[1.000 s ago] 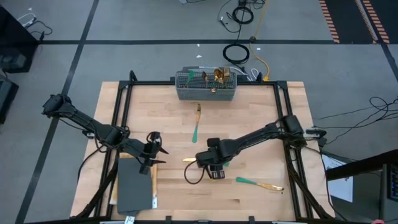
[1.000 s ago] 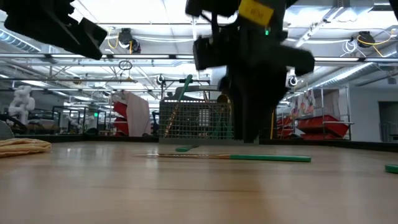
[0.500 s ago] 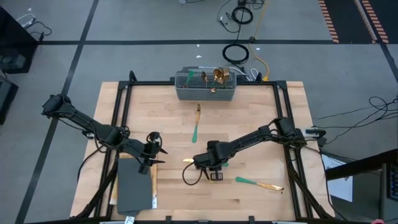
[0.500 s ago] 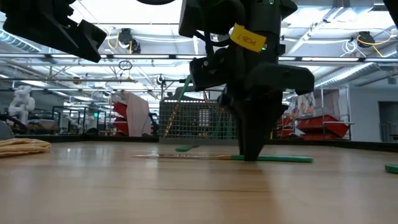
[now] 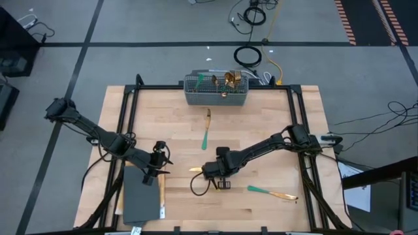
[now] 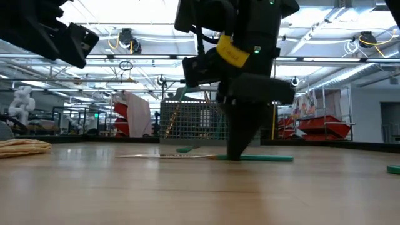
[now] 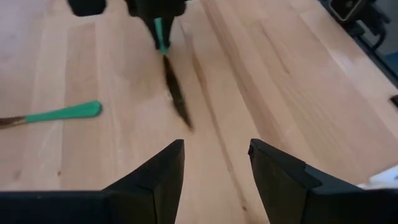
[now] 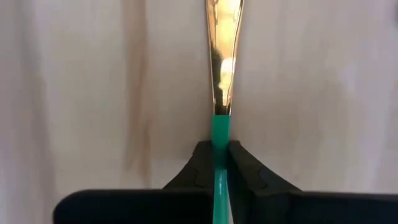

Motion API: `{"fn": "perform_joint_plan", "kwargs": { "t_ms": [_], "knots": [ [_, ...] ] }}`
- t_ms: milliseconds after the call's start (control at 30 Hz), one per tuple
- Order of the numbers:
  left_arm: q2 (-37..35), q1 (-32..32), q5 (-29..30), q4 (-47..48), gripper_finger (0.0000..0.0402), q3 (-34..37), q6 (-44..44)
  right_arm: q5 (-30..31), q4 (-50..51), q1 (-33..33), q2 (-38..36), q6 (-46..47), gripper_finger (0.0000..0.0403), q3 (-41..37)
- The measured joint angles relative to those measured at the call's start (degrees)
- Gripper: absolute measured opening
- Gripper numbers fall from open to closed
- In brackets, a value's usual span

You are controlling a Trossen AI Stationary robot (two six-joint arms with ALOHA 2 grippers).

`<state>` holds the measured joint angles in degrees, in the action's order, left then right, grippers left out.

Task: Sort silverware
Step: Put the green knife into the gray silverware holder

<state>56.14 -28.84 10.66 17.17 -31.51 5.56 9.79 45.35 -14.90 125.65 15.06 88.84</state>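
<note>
Nearest the lower edge of the high frame: a dark grey slab (image 5: 140, 198) lies at lower left of the wooden surface (image 5: 261, 121), and one teal-handled piece (image 5: 271, 192) rests loose at lower right, gold head toward the right

Left tool (image 5: 159, 160): hovers by the slab's upper right corner, lower left of centre in the high frame. Wrist view shows both fingers (image 7: 163, 172) parted with bare wood between them; nothing held

Right tool (image 5: 215, 171): low at the middle of the surface, just below centre of the high frame. Its fingers (image 8: 205, 163) are pinched together on the slim teal handle of a piece of silverware (image 8: 222, 74), gripping close to where teal meets gold. The gold head reaches leftward in the high frame (image 5: 195, 170). In the low frame this piece lies flat along the wood, centre of frame, with the tool's tip down against it (image 6: 240, 147)

Farther up the high frame: another teal-handled piece (image 5: 206, 131) lies alone between centre and the basket, gold end up-frame, well apart from both tools

Farthest: a grey wire basket (image 5: 216, 90) sits at the surface's top edge, centre, with several gold-and-teal pieces (image 5: 230, 79) standing in it, clustered toward its right half; one teal handle sticks up nearer its left. Exact compartments unclear. Low frame shows the basket (image 6: 187, 122) behind the right tool
</note>
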Motion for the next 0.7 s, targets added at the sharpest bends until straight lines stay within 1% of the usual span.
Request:
{"fn": "perform_joint_plan", "kwargs": {
  "t_ms": [267,367,467,533,700],
  "knots": [
    [0.0,-2.7,0.1,-0.1,0.0190,0.0,0.2,9.7,-1.0,0.1,-5.9,3.5,0.0000,-0.2],
    [0.0,-3.6,0.4,-0.1,0.0190,0.0,0.9,12.5,-1.6,0.1,-6.7,4.0,0.0000,-0.2],
    [0.0,-4.5,0.6,-0.1,0.0190,0.0,1.5,18.3,-2.6,0.2,-6.7,3.9,0.0000,-0.2],
    [0.0,-5.3,1.5,-0.1,0.0190,0.0,1.7,21.7,-4.3,1.3,-6.9,3.5,0.0000,-0.1],
    [0.0,-6.9,4.1,-0.4,0.0190,0.0,2.3,24.9,-7.6,5.0,-7.0,0.9,0.0000,-0.1]
  ]
}}
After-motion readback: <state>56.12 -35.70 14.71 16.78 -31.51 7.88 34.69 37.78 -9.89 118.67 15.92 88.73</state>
